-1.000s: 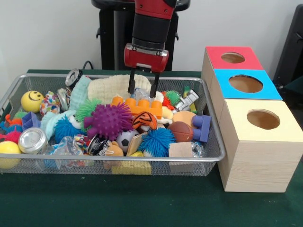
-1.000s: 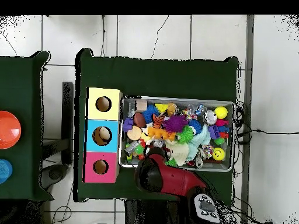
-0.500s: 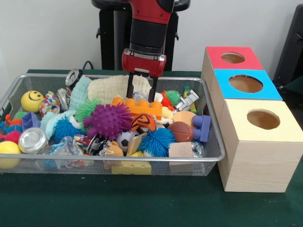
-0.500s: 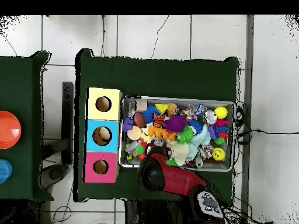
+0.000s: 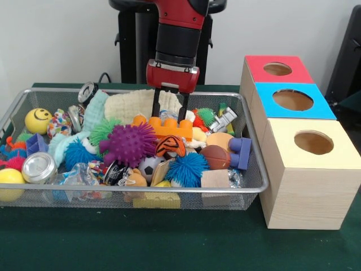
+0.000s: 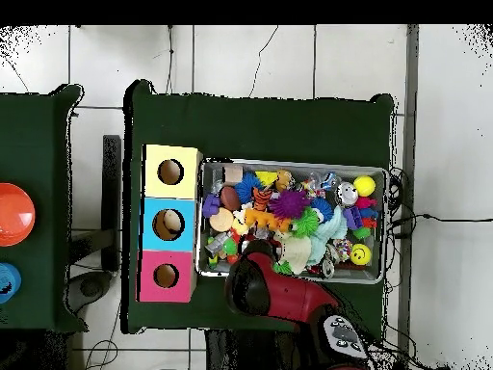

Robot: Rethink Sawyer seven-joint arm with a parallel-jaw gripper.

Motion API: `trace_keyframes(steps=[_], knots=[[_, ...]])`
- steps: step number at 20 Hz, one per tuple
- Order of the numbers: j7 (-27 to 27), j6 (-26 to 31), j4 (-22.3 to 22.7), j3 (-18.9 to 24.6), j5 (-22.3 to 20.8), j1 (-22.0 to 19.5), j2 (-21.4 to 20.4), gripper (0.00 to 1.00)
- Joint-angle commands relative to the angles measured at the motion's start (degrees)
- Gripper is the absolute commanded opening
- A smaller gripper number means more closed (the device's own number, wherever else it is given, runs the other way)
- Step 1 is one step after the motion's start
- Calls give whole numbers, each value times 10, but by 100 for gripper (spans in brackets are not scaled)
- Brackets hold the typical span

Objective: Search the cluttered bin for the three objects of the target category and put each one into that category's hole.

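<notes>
Plastic, by its look: the orange studded toy brick lies just in front of the pincer, whose prongs hang spread and empty. I judge it light, stiff and rather slick, best pinched across its long sides. Wire-mesh bin is crowded; green-clothed table below.

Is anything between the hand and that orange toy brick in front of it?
Nothing visible. In the front view the open hand hangs just behind the orange toy brick, fingers pointing down either side of a clear crinkly item just behind it. The purple spiky ball crowds the brick's left end.
</notes>
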Motion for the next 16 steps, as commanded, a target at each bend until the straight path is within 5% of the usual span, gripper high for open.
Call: trace_keyframes(steps=[1,14,15,16], knots=[[85,6,-10,48,-17,6,42,100],[82,5,-11,46,-21,9,33,100],[80,8,-13,41,-18,14,33,0],[76,13,-15,39,-18,16,32,0]])
